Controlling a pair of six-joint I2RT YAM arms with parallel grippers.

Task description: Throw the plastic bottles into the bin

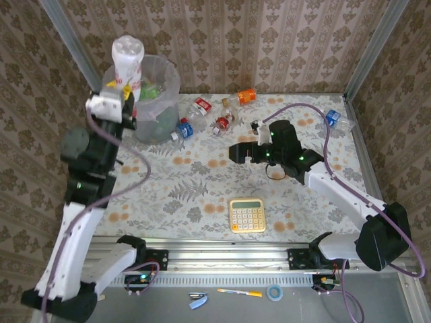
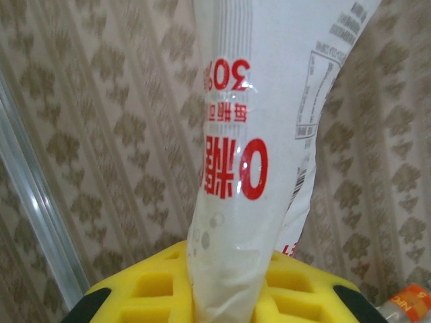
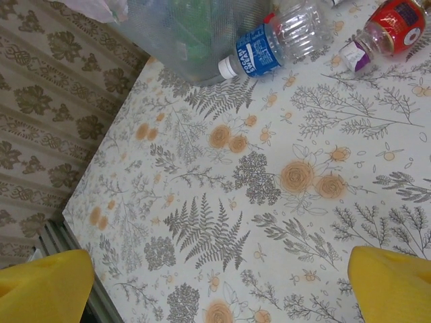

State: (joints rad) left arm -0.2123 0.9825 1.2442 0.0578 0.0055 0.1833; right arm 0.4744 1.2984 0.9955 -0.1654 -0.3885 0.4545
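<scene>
Top external: left gripper (image 1: 120, 86) is clamping 1 bottle (image 1: 126, 57) over the bin (image 1: 172, 79) rim, right gripper (image 1: 234, 152) is hanging open above floral tabletop (image 1: 195, 192) nearby.

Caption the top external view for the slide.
Left tool grips a white bottle by the grey bin; right tool hangs open above the floral table.

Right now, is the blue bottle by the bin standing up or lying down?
Lying down: the blue-labelled bottle rests sideways on the table.

White bottle (image 2: 256, 134): red "30", large red "0". Blue-label bottle (image 3: 269, 44): white lettering, reading "SWEAT".
</scene>
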